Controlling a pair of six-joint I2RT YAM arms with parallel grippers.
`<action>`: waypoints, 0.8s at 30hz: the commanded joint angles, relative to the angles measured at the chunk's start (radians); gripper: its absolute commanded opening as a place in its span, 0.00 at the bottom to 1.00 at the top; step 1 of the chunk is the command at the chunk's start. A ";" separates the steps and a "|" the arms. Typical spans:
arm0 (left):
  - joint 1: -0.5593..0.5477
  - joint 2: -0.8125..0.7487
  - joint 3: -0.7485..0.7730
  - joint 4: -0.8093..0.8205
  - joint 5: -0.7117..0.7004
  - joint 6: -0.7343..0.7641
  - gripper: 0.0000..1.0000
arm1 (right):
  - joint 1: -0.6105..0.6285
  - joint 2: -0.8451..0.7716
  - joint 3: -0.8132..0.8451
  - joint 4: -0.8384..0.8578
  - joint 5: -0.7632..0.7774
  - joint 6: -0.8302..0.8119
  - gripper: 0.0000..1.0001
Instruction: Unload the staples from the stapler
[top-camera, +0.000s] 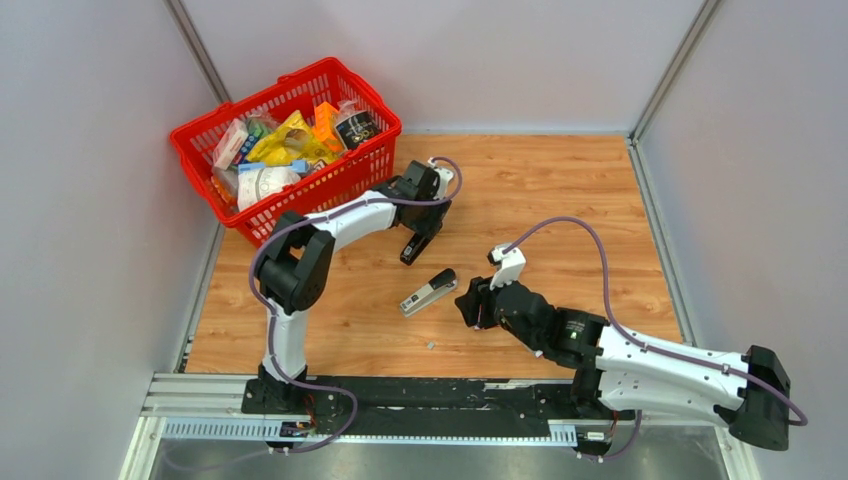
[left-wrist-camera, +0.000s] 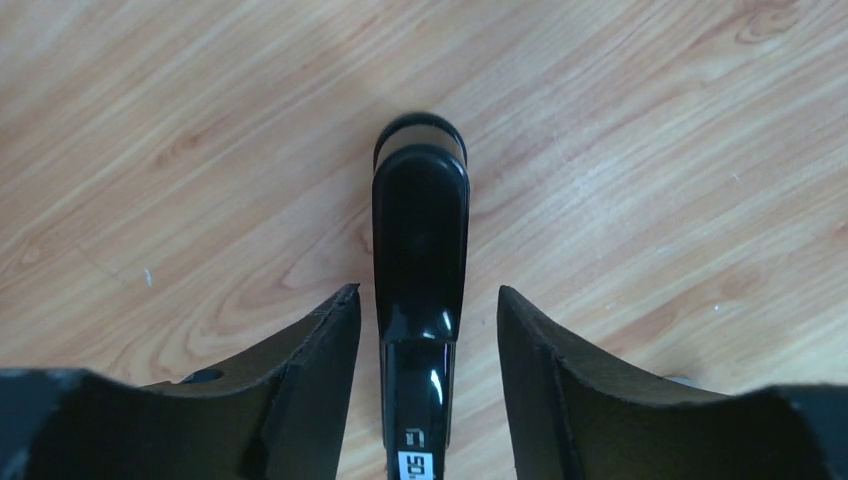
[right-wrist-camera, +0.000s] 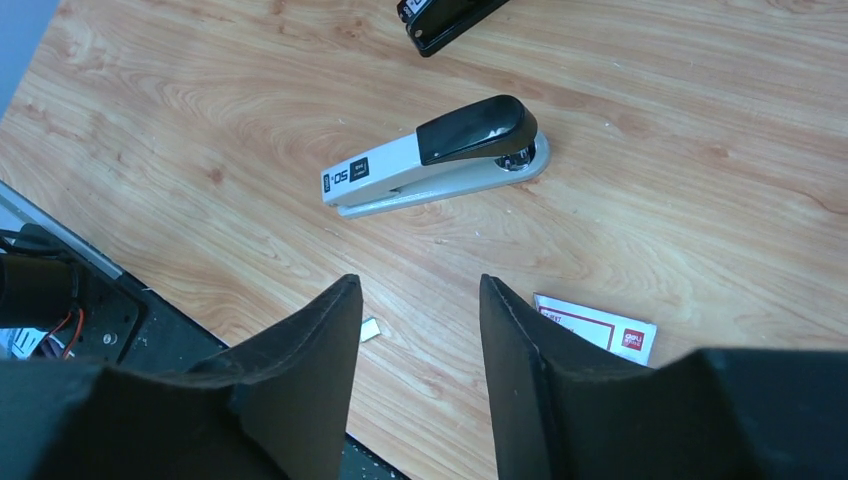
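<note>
The stapler (top-camera: 428, 292), with a black top arm and grey body, lies closed on the wooden table; it also shows in the right wrist view (right-wrist-camera: 435, 160). A tiny silvery strip of staples (top-camera: 430, 344) lies on the wood near the front edge, beside the left finger in the right wrist view (right-wrist-camera: 370, 330). My right gripper (top-camera: 470, 305) is open and empty just right of the stapler, hovering above the table (right-wrist-camera: 417, 280). My left gripper (top-camera: 415, 245) is open, its fingers (left-wrist-camera: 310, 360) straddling a second, all-black stapler (left-wrist-camera: 420, 250) with a gap on each side.
A red basket (top-camera: 290, 130) full of packaged goods stands at the back left. A small white-and-red box (right-wrist-camera: 597, 328) lies on the wood under my right gripper. The black stapler also shows at the top of the right wrist view (right-wrist-camera: 445, 20). The black rail (top-camera: 400, 395) runs along the near edge.
</note>
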 joint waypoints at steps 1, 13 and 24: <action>-0.004 -0.096 -0.010 -0.036 0.004 -0.002 0.63 | -0.002 -0.001 0.052 -0.009 0.029 -0.002 0.52; -0.035 -0.355 -0.215 0.007 0.120 0.029 0.66 | -0.002 -0.036 0.081 -0.075 0.055 -0.042 0.62; -0.162 -0.423 -0.373 0.081 0.251 0.090 0.64 | -0.002 -0.086 0.089 -0.162 0.058 -0.050 0.66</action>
